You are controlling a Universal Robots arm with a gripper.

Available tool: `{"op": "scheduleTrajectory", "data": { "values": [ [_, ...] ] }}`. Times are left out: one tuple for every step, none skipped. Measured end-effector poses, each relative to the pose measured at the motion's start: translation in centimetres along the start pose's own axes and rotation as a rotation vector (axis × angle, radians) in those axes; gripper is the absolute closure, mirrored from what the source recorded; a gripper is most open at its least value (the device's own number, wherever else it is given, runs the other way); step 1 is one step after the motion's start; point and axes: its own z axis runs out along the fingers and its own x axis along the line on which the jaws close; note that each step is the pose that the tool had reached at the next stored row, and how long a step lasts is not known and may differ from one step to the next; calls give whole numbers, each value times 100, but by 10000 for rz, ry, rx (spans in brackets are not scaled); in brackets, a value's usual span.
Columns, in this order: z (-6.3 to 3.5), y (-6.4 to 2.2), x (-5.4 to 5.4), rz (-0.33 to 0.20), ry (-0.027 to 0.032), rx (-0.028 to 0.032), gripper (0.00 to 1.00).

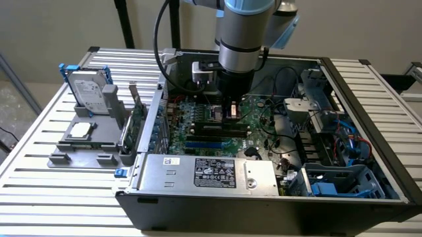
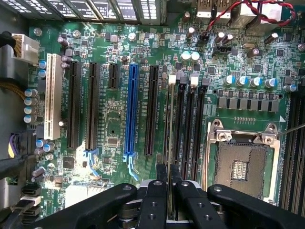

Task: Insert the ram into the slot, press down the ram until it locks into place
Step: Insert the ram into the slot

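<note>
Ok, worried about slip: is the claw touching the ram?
Touching. The wrist view shows the claw clamped on both faces of the ram, seen edge-on, with no gap.

Slatted aluminium table [image 1: 39, 148] under soft, even light, plain beige wall [image 1: 53, 24] behind it, a black upright post [image 1: 124, 22] at its far edge, pale speckled floor [image 1: 10, 111] off its side on the exterior view's left.

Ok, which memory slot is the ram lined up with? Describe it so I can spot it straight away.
On the green motherboard, find the square silver processor socket; four narrow black slots run parallel beside it, toward the blue slot. Your slot is the one farthest from the socket, white-clipped, with the ram held edge-on over it between the fingers.
</note>
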Motion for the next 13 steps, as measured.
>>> {"op": "scheduleTrajectory", "data": {
  "values": [
    [1, -1, 0, 0, 0, 22, 86],
    [2, -1, 0, 1, 0, 38, 86],
    [2, 0, 0, 3, 2, 49, 86],
    [3, 2, 0, 9, 2, 55, 86],
    [3, 5, 0, 15, 3, 59, 86],
    [5, 7, 0, 23, 6, 61, 86],
    [7, 10, 0, 36, 8, 61, 86],
    [9, 13, -1, 52, 11, 62, 86],
    [12, 14, -1, 65, 14, 62, 86],
    [14, 15, -1, 77, 17, 63, 86],
    [15, 15, -1, 84, 21, 63, 86],
    [16, 15, -1, 88, 25, 63, 86],
    [17, 16, -1, 93, 29, 63, 86]
  ]
}}
